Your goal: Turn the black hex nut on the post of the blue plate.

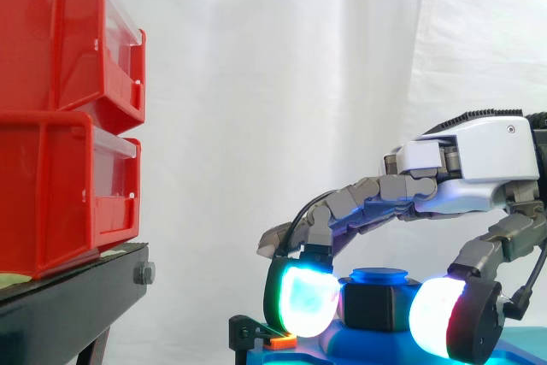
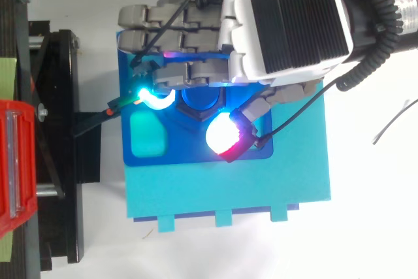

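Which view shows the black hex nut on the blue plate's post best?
Side view: black hex nut sits plainly between the hand's pads. Top view shows just its dark rim around the blue post.

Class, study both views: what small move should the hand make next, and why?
Probably a short twist of the hand about the post. Its pads sit on opposite sides of the black hex nut, fingers curled round it, just above the blue plate, so turning looks ready to begin.
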You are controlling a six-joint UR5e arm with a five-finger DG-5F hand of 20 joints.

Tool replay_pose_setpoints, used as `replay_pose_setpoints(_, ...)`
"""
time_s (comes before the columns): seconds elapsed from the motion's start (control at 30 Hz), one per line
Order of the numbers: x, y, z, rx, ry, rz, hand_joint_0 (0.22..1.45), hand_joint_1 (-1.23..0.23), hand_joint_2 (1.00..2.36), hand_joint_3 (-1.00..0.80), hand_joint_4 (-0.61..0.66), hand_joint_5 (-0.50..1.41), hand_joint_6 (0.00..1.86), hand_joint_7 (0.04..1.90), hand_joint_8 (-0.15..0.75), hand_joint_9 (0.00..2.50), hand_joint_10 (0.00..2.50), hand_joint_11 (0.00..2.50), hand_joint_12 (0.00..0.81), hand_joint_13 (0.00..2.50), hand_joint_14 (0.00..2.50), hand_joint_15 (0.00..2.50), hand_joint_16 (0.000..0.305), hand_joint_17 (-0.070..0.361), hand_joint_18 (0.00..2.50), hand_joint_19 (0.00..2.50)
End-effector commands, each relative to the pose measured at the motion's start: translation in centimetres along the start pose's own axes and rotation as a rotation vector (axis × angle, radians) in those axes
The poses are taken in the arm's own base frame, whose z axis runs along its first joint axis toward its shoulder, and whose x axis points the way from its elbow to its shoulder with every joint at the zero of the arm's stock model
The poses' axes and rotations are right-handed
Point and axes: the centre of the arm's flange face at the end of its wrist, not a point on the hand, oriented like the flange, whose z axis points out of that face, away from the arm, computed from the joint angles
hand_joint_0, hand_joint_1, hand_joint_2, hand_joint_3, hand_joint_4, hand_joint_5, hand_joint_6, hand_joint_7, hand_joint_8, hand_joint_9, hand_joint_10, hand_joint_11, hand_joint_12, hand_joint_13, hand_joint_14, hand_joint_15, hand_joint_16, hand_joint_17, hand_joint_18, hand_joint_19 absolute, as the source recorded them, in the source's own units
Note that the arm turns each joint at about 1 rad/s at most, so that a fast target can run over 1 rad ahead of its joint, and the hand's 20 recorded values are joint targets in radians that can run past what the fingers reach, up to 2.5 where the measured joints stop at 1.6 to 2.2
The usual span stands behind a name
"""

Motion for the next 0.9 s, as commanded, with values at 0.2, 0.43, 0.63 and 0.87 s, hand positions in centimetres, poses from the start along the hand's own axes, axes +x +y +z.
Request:
replay_pose_setpoints(0.2,0.02,-0.02,-0.03,0.001,0.002,0.000,0.53,-0.65,1.00,-0.50,0.21,-0.19,0.50,1.14,0.242,0.28,0.00,0.00,0.338,0.23,0.00,0.03,0.050,0.112,0.35,0.39)
replay_pose_setpoints(0.43,0.00,-0.02,-0.02,0.000,0.001,0.001,0.53,-0.65,1.00,-0.50,0.21,-0.19,0.50,1.15,0.241,0.28,0.00,0.00,0.338,0.23,0.00,0.03,0.050,0.112,0.35,0.39)
replay_pose_setpoints(0.63,0.00,-0.02,-0.02,0.000,0.001,0.000,0.53,-0.64,1.00,-0.50,0.21,-0.19,0.50,1.15,0.241,0.28,0.00,0.00,0.338,0.23,0.00,0.03,0.050,0.113,0.35,0.38)
replay_pose_setpoints(0.87,-0.01,-0.02,0.00,0.000,-0.001,0.001,0.53,-0.64,1.00,-0.50,0.22,-0.20,0.50,1.15,0.240,0.27,0.00,0.00,0.339,0.23,0.00,0.03,0.050,0.113,0.35,0.38)
